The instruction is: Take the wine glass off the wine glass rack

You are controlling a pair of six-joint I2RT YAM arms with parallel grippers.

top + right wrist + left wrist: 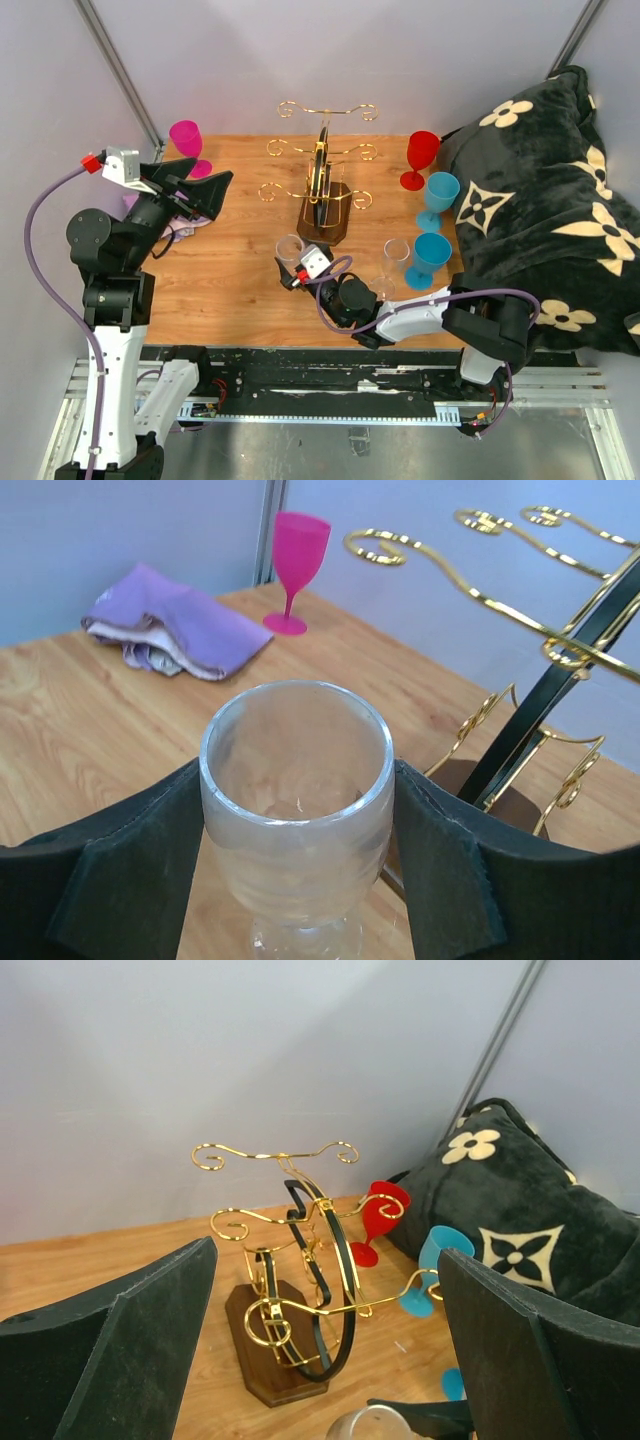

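Observation:
The wine glass rack [325, 190] stands mid-table: gold wire arms, dark centre panel, brown wooden base. It also shows in the left wrist view [300, 1290] and the right wrist view [560, 670]. No glass hangs on its arms. My right gripper [297, 262] is shut on the bowl of a clear wine glass [295, 780], held upright just front-left of the rack base [290, 246]. Both pads [440, 860] press the bowl. I cannot tell whether its foot rests on the table. My left gripper [205, 195] is open and empty, left of the rack and facing it [325, 1345].
A second clear glass [397, 252], two blue glasses [432, 255] [440, 192] and a red glass [421, 155] stand right of the rack. A pink glass [186, 140] and a purple cloth [175, 630] are at the far left. A black flowered blanket [540, 200] fills the right side.

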